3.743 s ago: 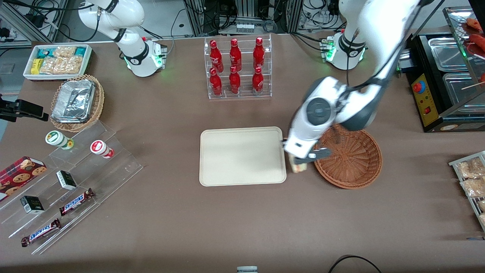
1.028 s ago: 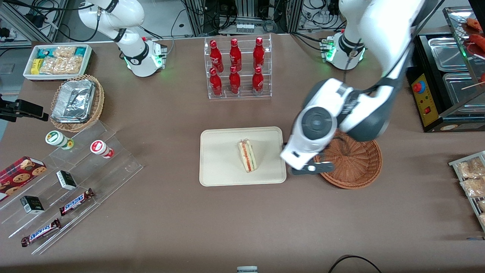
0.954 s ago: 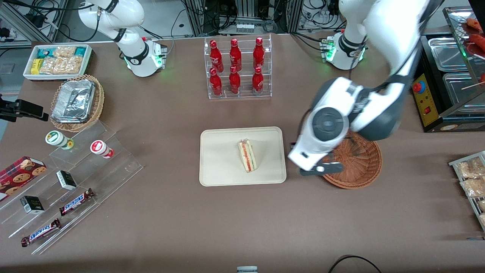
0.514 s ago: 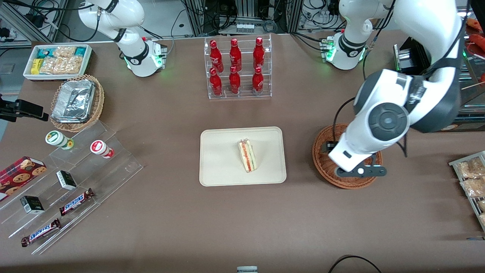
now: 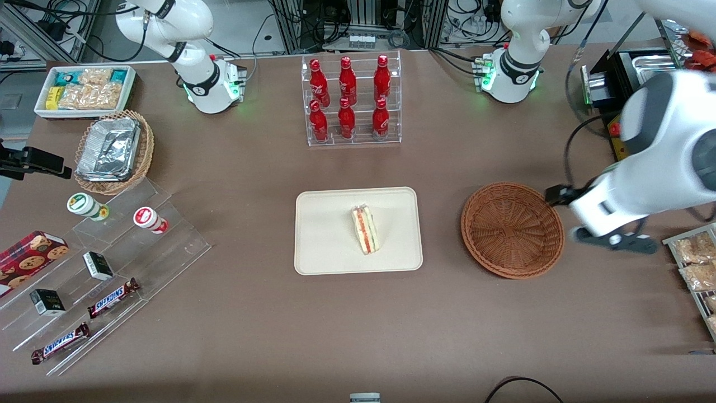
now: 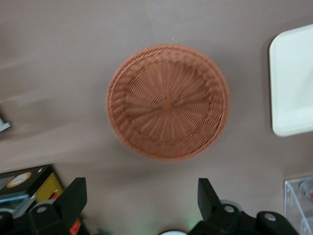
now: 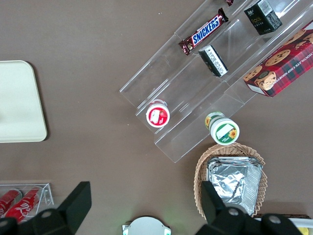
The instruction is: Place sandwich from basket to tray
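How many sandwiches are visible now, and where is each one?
1. The sandwich lies on the tray. The basket holds none. The open tool hovers beside the basket, holding nothing.

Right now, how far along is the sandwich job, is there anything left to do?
It looks done. The sandwich lies on the tray, and the basket is empty. Nothing is in hand: the gripper hangs with open jaws above the table, beside the basket toward the working arm's end. Nothing seems left except parking the arm.
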Controlling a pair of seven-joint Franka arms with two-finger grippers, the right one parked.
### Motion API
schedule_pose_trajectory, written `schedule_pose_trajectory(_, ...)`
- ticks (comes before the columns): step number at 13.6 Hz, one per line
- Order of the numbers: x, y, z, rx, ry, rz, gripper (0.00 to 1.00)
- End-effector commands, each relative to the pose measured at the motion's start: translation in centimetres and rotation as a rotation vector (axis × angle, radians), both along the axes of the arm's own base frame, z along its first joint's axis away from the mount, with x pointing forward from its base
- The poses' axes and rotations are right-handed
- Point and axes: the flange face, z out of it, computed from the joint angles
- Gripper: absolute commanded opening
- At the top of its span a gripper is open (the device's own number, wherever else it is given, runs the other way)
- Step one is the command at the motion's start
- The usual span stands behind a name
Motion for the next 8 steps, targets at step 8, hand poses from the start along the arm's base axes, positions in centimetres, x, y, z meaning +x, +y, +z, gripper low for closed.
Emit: schedule_pose_trajectory(8, -5.9, 5.2, 9.1, -0.03, -0.045, 0.043, 1.0)
